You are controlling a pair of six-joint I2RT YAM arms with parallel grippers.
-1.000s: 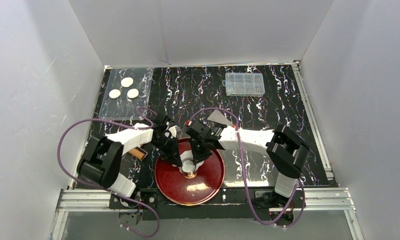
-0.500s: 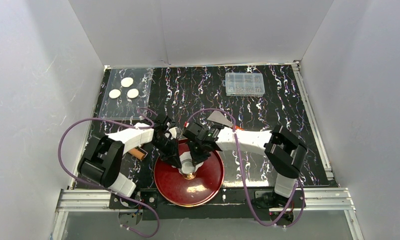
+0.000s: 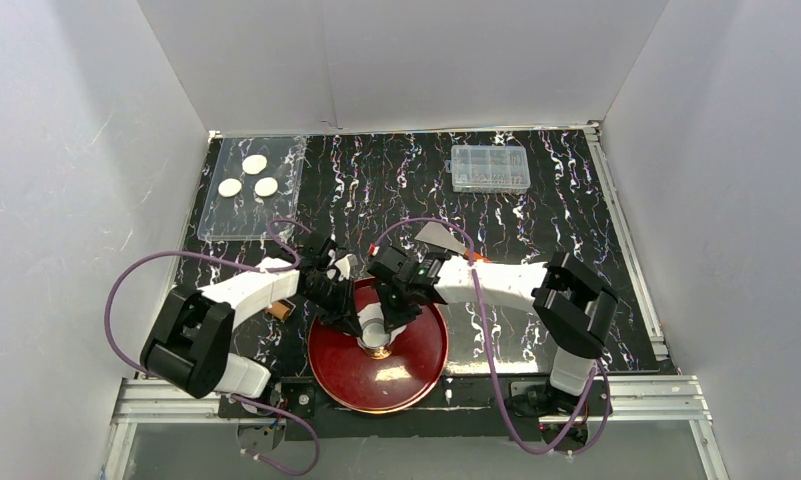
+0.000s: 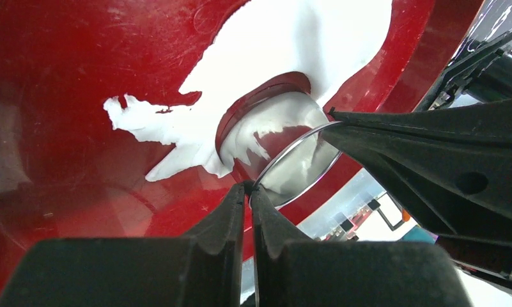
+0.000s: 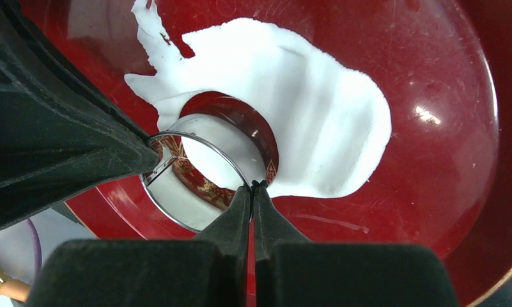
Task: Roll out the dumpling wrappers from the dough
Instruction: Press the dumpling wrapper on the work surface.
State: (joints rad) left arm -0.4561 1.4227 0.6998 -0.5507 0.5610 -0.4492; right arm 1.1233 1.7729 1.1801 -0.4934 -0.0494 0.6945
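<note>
Left pincer [image 4: 250, 188]: pressed together on one rim of the metal ring [image 4: 291, 169].
Right pincer [image 5: 253, 188]: pinched on the opposite rim.
Dough [image 5: 317, 115]: spread flat under the ring, with a round hole; a disc is perhaps held inside.
Surface: glossy red plate [image 5: 445, 96].
Room: three wrappers [image 3: 248, 176] are laid close together, far left, on a clear sheet [image 3: 216, 215].

Left end effector [image 4: 248, 188] at bottom centre, fingers pinched together on the thin near rim of a metal ring [image 4: 285, 128] standing on the red plate [image 4: 61, 96]. Flattened white dough [image 4: 291, 45] with ragged edges lies on the plate around the ring's far side, a torn tongue running left. Right end effector [image 4: 342, 131], dark, enters from the right, its tip at the ring's rim.
</note>
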